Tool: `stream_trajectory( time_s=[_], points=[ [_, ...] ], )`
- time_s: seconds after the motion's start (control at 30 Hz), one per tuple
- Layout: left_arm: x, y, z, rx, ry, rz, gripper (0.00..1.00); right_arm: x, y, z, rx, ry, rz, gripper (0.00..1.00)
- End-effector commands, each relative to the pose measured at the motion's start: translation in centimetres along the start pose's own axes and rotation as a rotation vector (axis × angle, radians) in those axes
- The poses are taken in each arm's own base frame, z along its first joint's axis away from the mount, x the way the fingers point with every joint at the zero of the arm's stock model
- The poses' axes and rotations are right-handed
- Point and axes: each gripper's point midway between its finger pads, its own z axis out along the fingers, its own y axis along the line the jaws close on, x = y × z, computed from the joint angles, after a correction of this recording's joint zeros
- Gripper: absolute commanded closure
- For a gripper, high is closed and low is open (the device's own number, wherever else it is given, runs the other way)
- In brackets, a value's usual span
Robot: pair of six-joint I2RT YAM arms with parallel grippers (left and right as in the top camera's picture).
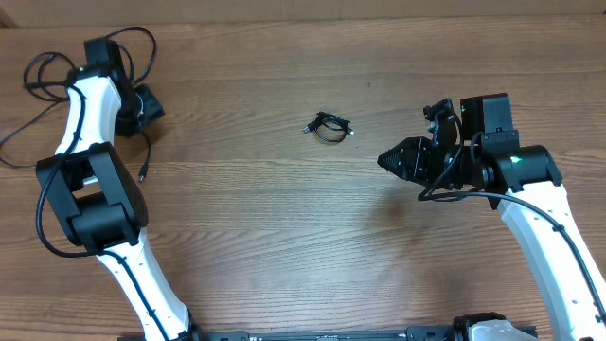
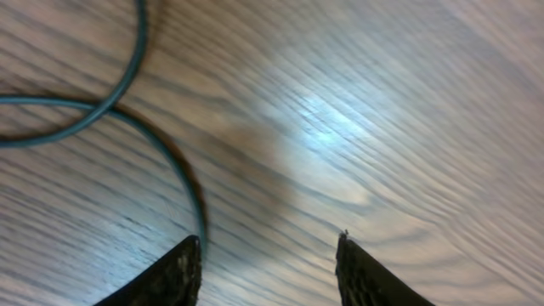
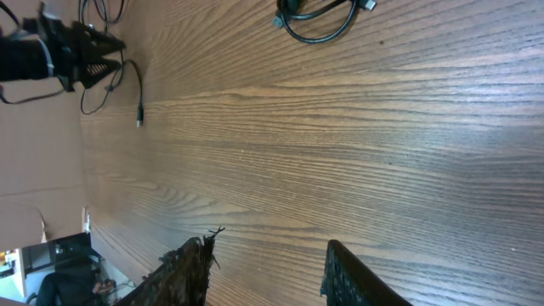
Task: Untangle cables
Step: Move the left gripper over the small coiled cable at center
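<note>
A small knotted bundle of thin black cables [image 1: 329, 128] lies on the wooden table at mid-centre. It also shows at the top of the right wrist view [image 3: 319, 21]. My right gripper [image 1: 388, 159] is to the right of the bundle, pointing toward it, apart from it. Its fingers [image 3: 270, 244] are open and empty. My left gripper [image 1: 144, 106] is at the far left over loose curvy strands [image 1: 144, 156]. Its fingers [image 2: 269, 240] are open and empty just above the table, with a cable strand [image 2: 174, 166] running by the left finger.
More black loops [image 1: 43, 71] lie at the far left around the left arm, one strand ending in a small plug [image 3: 139, 119]. The wooden table [image 1: 284, 237] fills the view. Beyond the table's edge, dark equipment [image 3: 59, 272] shows in the right wrist view.
</note>
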Motion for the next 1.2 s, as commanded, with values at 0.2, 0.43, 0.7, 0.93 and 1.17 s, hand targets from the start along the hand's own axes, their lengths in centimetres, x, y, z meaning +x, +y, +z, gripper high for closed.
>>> stream_trajectory(
  time_s=[0.2,0.43,0.7,0.93,1.17],
  points=[
    [5.9,-16.3,-8.3,0.636,0.175,0.356,0.09,-0.3,-0.1,0.3,0.002,-0.010,-0.018,0.50],
    [13.5,-22.8,-6.5,0.398,0.202,0.412,0.00,-0.5,-1.3,0.5,0.062,-0.017,-0.007,0.37],
    [19.0,-28.7,-5.9,0.371,0.132,0.488,0.03,-0.7,-3.2,2.0,0.124,0.015,0.026,0.23],
    [20.3,-30.7,-6.0,0.392,0.142,0.319,0.07,-0.7,-3.7,3.6,0.106,0.055,0.050,0.22],
    [22.9,-32.6,-6.3,0.366,0.123,0.244,0.12,-0.8,-3.7,3.6,0.100,0.055,0.049,0.22]
  ],
)
